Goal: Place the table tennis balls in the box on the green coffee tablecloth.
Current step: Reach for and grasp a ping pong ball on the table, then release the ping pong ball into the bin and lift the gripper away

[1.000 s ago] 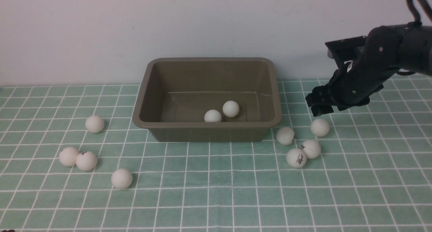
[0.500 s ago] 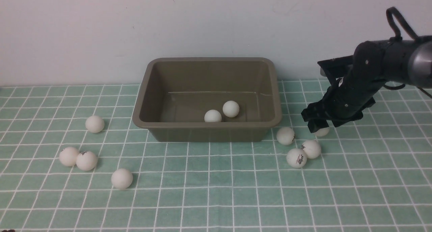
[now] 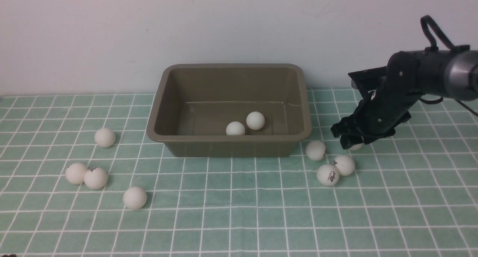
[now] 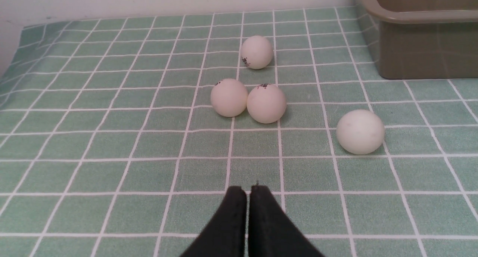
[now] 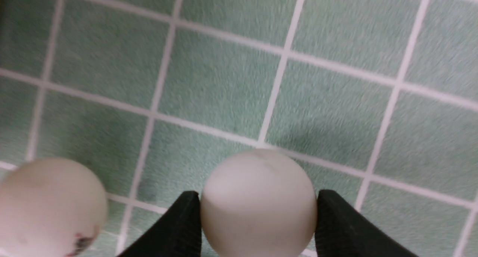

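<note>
Ball (image 5: 257, 204), matte white, plain: between R jaws (image 5: 258, 208), one each side, prob. to centre it for lift; on cloth (image 3: 231, 227), R of box. Others: some w/ small dark print. Box (image 3: 231, 148): olive-brown, flared rim, 2 balls inside; central, prob. so both arms reach. L jaws (image 4: 248, 191): closed, nothing held

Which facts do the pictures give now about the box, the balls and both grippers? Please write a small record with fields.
box: on the tablecloth
balls in box: two visible
loose balls, left of box: four
loose balls, right of box: three
right gripper: closed around another ball
left gripper: shut, empty
</note>
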{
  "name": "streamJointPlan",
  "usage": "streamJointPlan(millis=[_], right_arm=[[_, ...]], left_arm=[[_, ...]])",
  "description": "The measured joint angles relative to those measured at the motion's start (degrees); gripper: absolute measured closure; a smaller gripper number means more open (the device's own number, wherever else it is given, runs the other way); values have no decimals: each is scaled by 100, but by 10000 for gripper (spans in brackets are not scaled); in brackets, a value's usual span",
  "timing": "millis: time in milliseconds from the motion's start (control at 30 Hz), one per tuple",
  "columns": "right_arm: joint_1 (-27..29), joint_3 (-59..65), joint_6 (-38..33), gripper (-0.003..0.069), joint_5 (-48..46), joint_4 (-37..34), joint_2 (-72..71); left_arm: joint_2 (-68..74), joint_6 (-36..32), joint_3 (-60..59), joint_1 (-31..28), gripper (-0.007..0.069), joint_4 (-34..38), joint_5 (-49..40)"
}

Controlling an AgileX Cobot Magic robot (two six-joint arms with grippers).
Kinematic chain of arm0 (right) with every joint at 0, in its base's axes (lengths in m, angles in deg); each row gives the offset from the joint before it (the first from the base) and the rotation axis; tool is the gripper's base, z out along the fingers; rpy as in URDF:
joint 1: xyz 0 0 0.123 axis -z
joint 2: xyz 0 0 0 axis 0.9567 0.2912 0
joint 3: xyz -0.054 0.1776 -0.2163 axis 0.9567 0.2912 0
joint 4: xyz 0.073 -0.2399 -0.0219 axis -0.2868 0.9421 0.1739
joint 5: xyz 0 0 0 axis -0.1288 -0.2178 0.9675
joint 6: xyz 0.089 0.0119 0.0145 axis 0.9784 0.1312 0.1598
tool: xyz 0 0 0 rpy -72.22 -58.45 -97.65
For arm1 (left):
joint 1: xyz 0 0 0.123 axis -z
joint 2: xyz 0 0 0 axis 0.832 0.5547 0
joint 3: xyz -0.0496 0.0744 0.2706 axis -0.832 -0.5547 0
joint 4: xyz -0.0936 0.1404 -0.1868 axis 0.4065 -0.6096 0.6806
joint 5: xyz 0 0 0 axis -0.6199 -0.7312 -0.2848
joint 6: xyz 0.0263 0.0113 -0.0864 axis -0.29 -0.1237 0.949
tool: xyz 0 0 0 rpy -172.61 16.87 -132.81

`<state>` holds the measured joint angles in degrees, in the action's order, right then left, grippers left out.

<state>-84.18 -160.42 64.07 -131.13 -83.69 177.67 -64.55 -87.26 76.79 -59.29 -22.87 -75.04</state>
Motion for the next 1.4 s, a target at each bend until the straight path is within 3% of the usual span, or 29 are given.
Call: streamJointPlan(millis=[200, 400, 633, 967, 1400], right_arm=[[0, -1391, -23, 300, -1228, -109, 38], [-101, -2728, -405, 300, -2020, -1059, 38], [-598, -3054, -706, 300, -1892, -1620, 51], [-1173, -3073, -765, 300, -1779, -1397, 610], [-1303, -3073, -1019, 300, -1525, -1232, 1201]], left_arm=[[0, 0, 0, 0, 629, 0, 0], [0, 0, 0, 0, 629, 0, 0], [0, 0, 0, 0, 629, 0, 0], [0, 0, 0, 0, 629, 0, 0], [0, 0, 0, 0, 629, 0, 0]])
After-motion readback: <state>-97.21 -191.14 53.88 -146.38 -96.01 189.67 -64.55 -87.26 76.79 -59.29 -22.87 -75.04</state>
